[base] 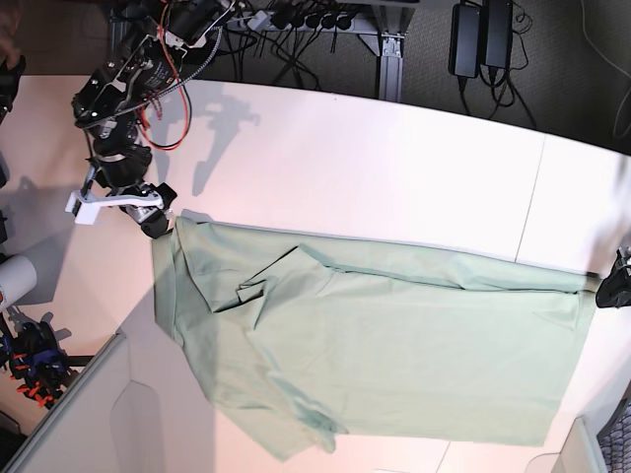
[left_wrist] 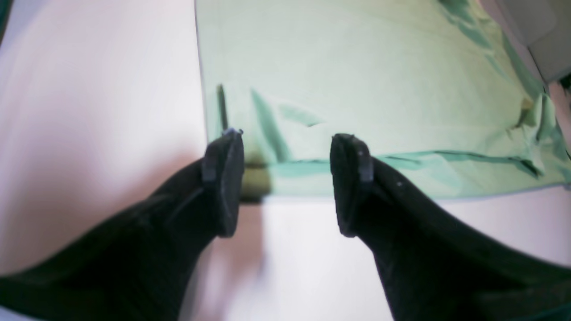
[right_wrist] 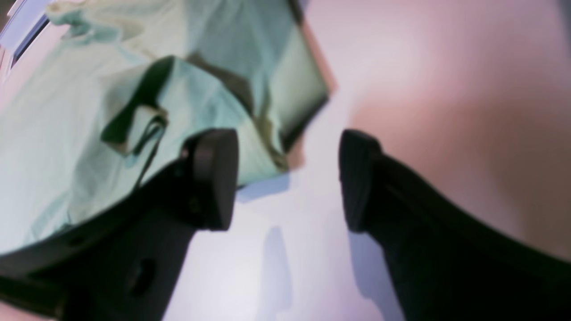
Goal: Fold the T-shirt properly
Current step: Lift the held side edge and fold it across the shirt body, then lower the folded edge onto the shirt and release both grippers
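The pale mint-green T-shirt lies spread across the white table, partly folded, with a long fold along its far edge and a crumpled sleeve at the near left. My right gripper is at the shirt's far left corner. In the right wrist view it is open and empty, with the shirt's corner beside its left finger. My left gripper is at the shirt's far right corner. In the left wrist view it is open and empty, just off the hem corner.
Cables and power bricks lie beyond the table's far edge. A white cylinder and small clamps sit at the left. A grey panel stands at the near left. A table seam runs at the right.
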Available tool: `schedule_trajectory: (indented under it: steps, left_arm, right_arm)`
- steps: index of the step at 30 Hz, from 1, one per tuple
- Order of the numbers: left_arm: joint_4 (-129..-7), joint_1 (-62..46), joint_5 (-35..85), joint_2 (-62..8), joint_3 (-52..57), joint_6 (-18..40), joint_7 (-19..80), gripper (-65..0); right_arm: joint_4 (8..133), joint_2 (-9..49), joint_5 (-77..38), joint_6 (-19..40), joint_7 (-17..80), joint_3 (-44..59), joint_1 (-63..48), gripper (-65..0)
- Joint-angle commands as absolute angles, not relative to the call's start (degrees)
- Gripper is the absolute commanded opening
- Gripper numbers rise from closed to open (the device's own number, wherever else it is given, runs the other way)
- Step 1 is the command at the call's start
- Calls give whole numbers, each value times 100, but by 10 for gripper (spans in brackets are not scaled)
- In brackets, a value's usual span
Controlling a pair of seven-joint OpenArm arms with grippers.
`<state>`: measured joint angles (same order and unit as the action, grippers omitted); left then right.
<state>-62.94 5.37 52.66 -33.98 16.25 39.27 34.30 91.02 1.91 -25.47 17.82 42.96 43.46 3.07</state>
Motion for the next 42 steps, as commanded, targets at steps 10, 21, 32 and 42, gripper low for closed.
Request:
schedule_trajectory:
  steps: [10, 21, 32, 42]
  left_arm:
    - [-6217, 445, 5686, -3168, 1964, 3599, 3365, -307]
    - [-6180, 447, 5395, -2534, 1964, 3181, 3194, -307]
    - [-6180, 493, 4665, -2458, 2263, 2040, 3061, -307]
    - [-6180, 574, 4611, -2029, 2217, 2043, 2998, -307]
  right_arm:
    - [8202, 141, -3006, 1820, 3785, 4375, 471, -294]
    - [7920, -43, -3004, 1822, 3734, 4372, 840, -294]
    - [7920, -99, -3000, 1822, 3736, 4338, 886, -294]
    - [7920, -110, -3002, 1822, 3730, 4335, 888, -294]
